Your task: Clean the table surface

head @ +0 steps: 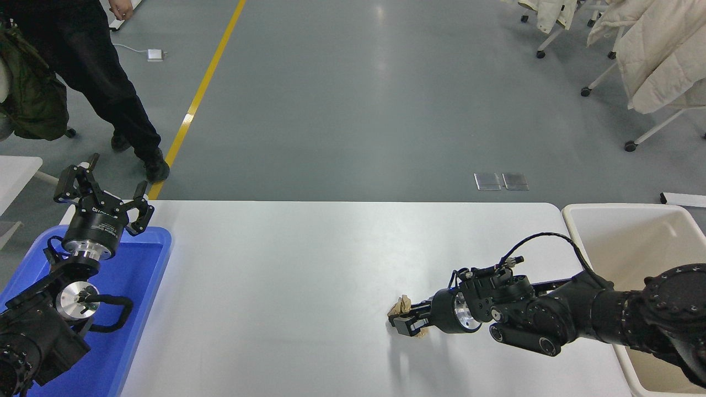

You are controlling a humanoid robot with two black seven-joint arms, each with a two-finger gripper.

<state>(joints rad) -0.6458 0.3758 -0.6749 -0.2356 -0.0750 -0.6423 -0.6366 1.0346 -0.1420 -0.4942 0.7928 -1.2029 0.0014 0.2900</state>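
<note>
Step in hand, by my read: grabbing the one bit of litter on the table (287, 286), a crumpled tan paper wad (400, 305) lying right of centre, nearer the front edge than the back, only a little right of mid-table. Right gripper (407, 322) is low over the top, fingers drawn in round the wad; they look clamped on it, tho the near finger hides most of the paper. Right arm comes in from the right edge, stretched almost flat and pointing left, wrist tilted steeply down toward the table, cable looping up over it. Next move prob. calls for a firm hold, a lift clear of the top, then a swing back right to the cream bin (584, 242) just off the right edge. Left gripper (102, 196) parked above the blue tray (143, 286) at the back-left corner, fingers spread, holding nothing. A person (105, 82) walks on the floor beyond the back-left corner.
</note>
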